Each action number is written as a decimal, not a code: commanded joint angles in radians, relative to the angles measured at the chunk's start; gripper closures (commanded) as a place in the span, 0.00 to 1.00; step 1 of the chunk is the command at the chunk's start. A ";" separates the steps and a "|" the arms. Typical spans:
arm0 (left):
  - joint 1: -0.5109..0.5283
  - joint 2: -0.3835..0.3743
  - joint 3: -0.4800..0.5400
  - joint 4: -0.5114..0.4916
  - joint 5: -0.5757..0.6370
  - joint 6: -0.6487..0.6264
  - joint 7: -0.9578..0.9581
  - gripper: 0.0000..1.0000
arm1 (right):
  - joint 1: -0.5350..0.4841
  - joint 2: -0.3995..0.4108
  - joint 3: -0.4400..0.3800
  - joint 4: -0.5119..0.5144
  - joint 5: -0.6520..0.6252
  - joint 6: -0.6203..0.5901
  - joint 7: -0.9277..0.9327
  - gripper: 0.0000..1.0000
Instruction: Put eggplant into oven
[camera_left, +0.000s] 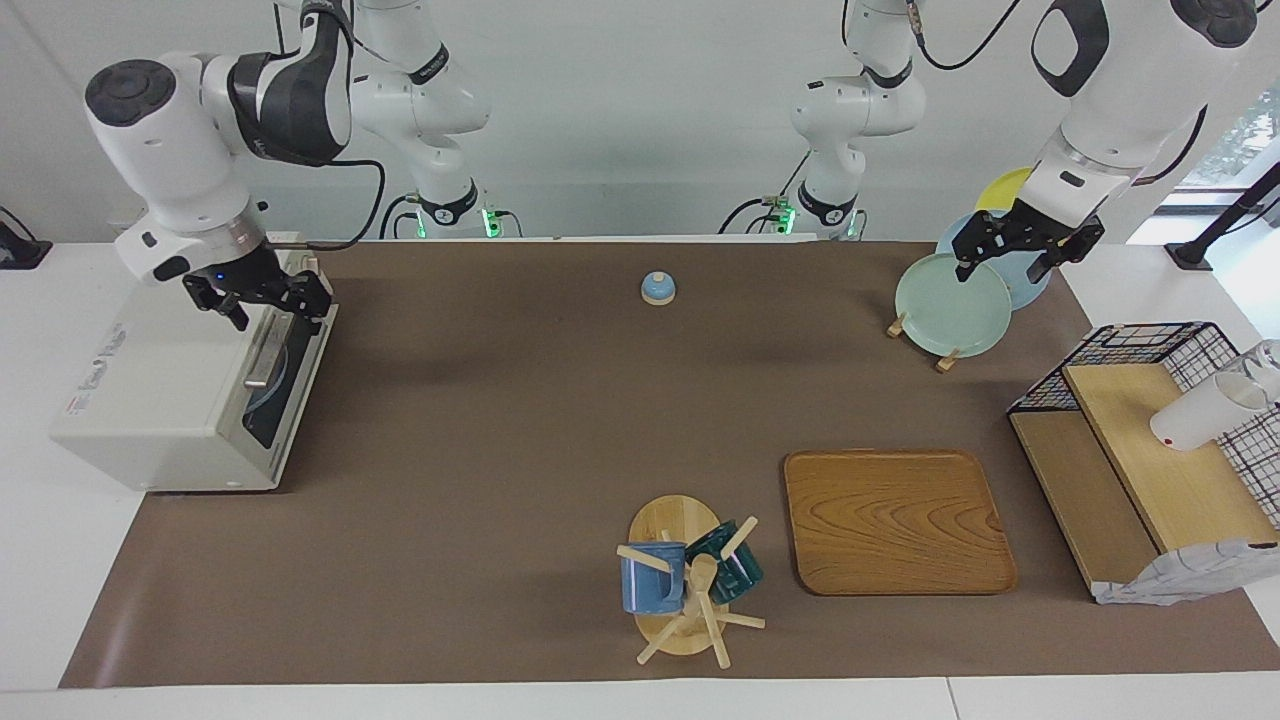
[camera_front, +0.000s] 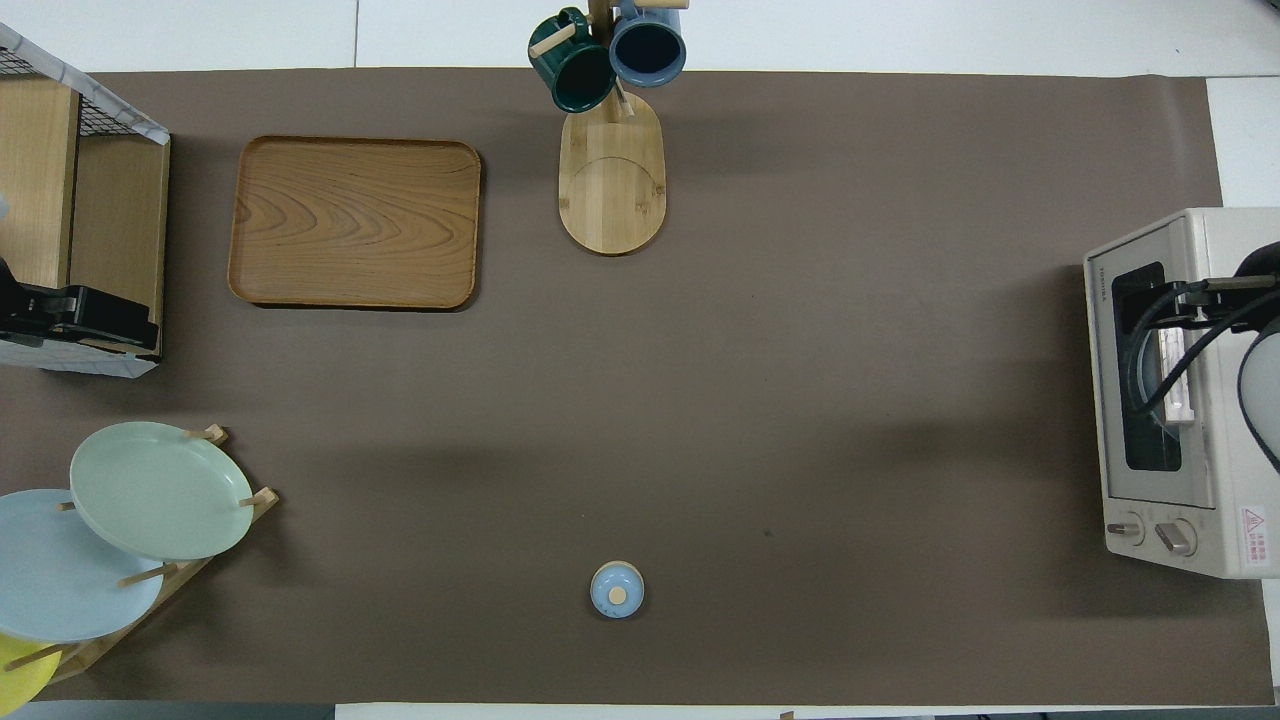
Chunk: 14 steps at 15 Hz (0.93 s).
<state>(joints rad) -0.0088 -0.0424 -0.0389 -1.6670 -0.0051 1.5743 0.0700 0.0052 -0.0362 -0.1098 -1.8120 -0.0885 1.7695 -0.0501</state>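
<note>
Hovering spread-fingered over the closed oven (camera_left: 170, 400), the right gripper (camera_left: 262, 297) is holding nothing, while the left gripper (camera_left: 1018, 250) is waiting, fingers apart, near the plates (camera_left: 952, 303).

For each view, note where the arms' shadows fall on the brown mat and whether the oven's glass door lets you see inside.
Facing view: soft shadows on the brown mat beside the oven; the door shows dark. Overhead view: a faint shadow band crosses the mat; the door is dark, partly hidden by cable, so nothing inside is legible.
</note>
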 joint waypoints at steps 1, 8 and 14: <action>-0.006 -0.013 0.005 -0.007 0.022 0.009 0.007 0.00 | -0.004 0.013 0.002 0.080 0.042 -0.088 -0.027 0.00; -0.006 -0.013 0.005 -0.007 0.022 0.009 0.007 0.00 | 0.047 -0.010 -0.019 0.122 0.029 -0.159 -0.016 0.00; -0.006 -0.013 0.005 -0.007 0.022 0.009 0.007 0.00 | 0.033 -0.034 -0.027 0.108 0.044 -0.154 -0.019 0.00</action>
<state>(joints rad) -0.0088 -0.0424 -0.0389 -1.6670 -0.0051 1.5743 0.0700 0.0470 -0.0550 -0.1255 -1.6978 -0.0676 1.6277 -0.0501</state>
